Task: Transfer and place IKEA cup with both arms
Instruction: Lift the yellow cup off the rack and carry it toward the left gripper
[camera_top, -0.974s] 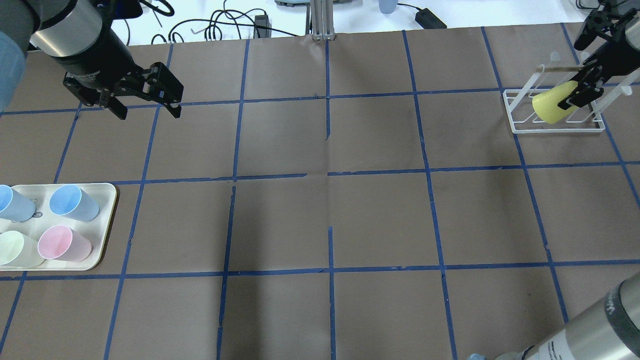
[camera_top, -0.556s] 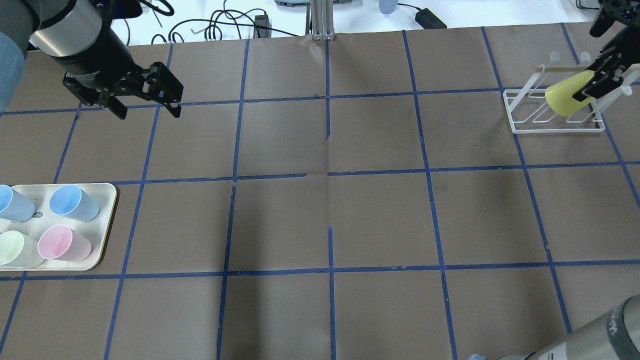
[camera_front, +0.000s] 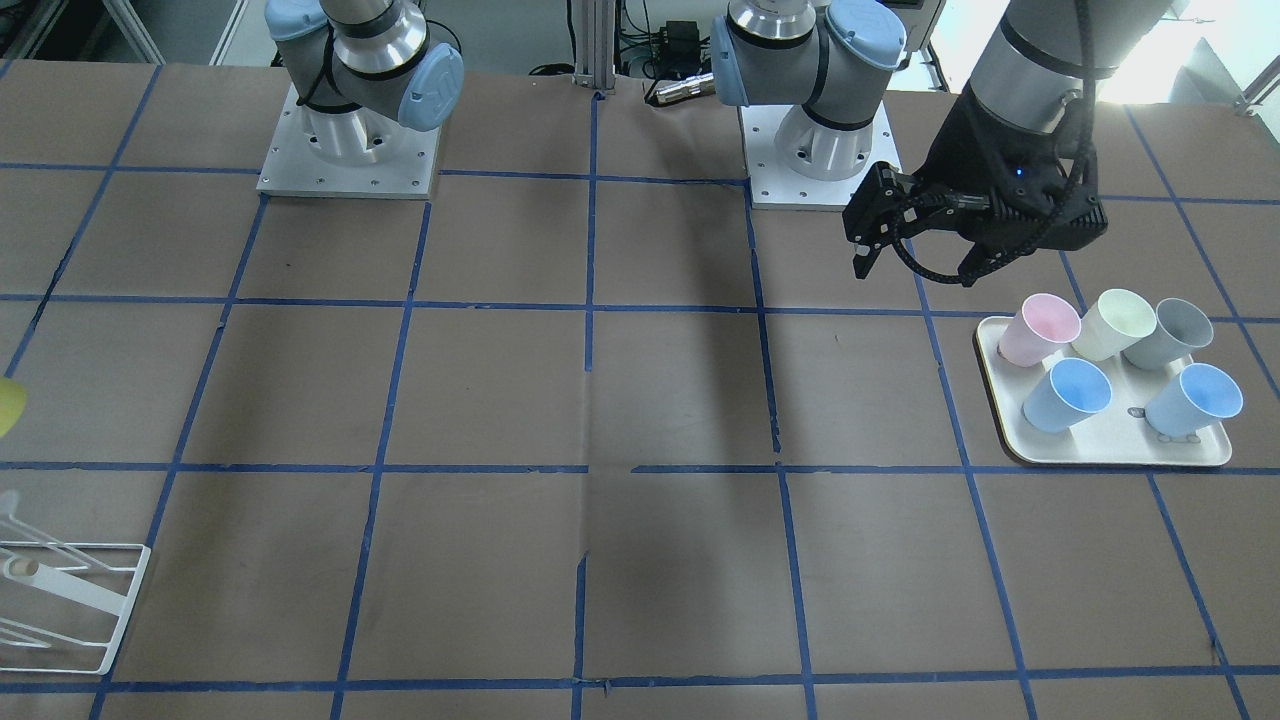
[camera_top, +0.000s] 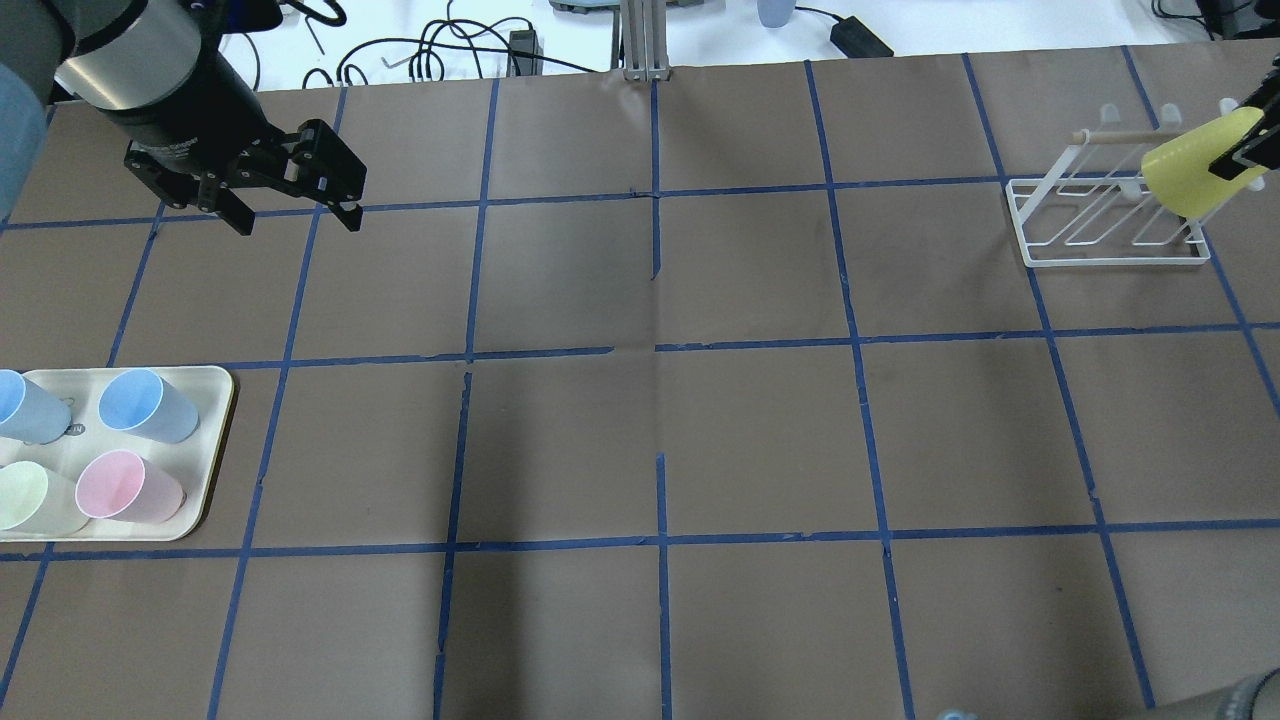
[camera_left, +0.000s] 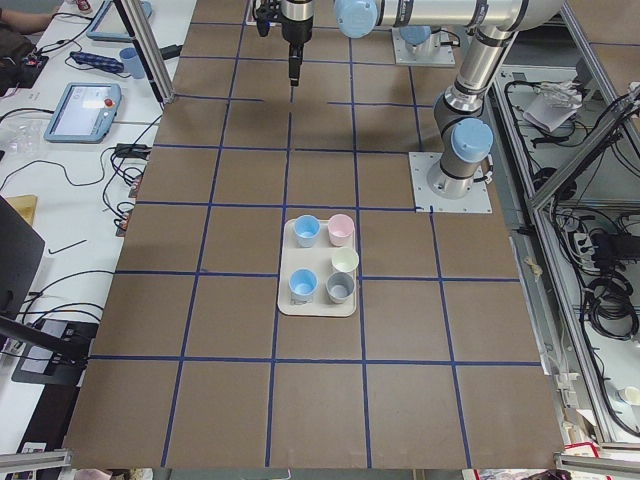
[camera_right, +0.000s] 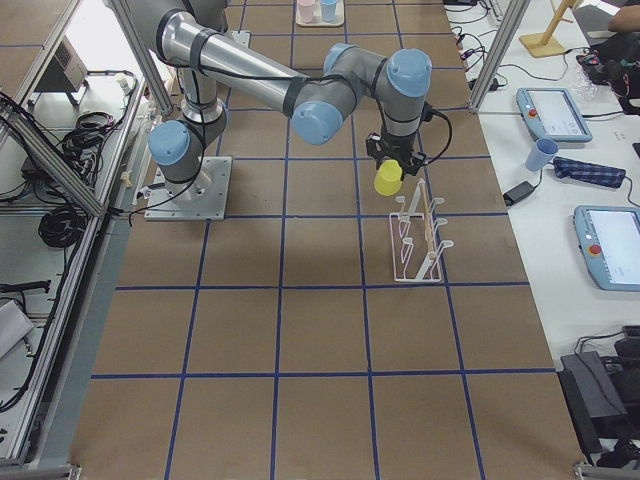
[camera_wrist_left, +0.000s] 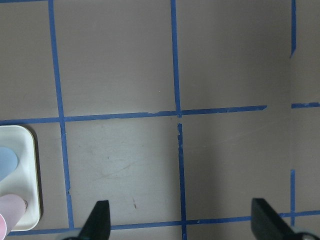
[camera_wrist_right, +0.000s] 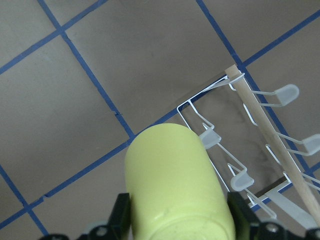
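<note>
IKEA cup (camera_wrist_right: 170, 170) tight in right claw (camera_wrist_right: 180, 220)

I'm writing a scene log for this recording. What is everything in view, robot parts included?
IKEA cup: 1, bright yellow, held in the air above the rack.
rack: 1, white wire with a wooden bar, on the table at the robot's right end.
tray: 1, cream, on the table at the robot's left end.
light blue cups: 2, on the tray.
pink cup: 1, on the tray.
cream cup: 1, on the tray.
grey cup: 1, on the tray.
table: 1, brown with a blue tape grid.
left gripper: 1, black, open, above the table.
right gripper: 1, black, shut on the IKEA cup.
</note>
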